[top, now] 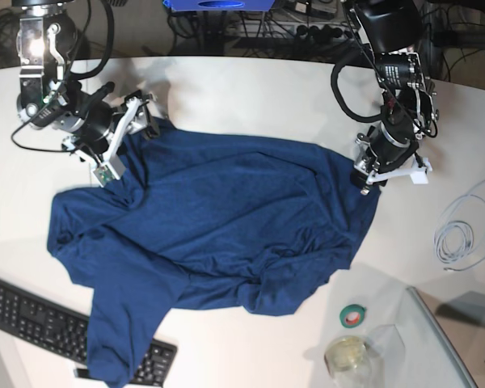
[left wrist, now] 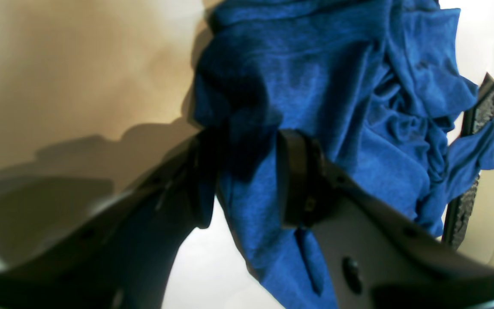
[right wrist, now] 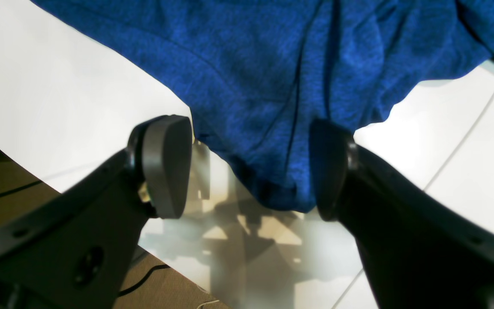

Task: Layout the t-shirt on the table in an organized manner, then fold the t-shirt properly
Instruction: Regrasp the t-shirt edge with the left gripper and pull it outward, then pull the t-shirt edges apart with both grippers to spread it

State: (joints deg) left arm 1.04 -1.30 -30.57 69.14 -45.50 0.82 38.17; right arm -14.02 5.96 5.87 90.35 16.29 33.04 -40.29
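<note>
My left pincer [left wrist: 247, 176] is closing on a bunched fold of the t-shirt [left wrist: 315, 86], cloth between both dark pads but not yet squeezed and hanging out below them; in the base view this pincer [top: 370, 179] sits at the shirt's edge on that view's right. My right pincer [right wrist: 251, 167] is spread, jaws wide apart, a corner of the shirt's hem lying between them; the fabric touches the inner face of one pad, the other pad stands clear of it, nothing clamped. In the base view the right pincer [top: 117, 149] is at the shirt's upper corner on that view's left. The t-shirt [top: 218, 234] lies spread but rumpled across the middle of the white desk [top: 250, 89], with folds along its lower edge and one end draped over a black keyboard [top: 32, 315] at the desk's near edge. Well apart from the shirt: a green tape roll [top: 354, 315], a clear cup [top: 347, 356] just beside it, a coiled white cable [top: 461, 234].
</note>
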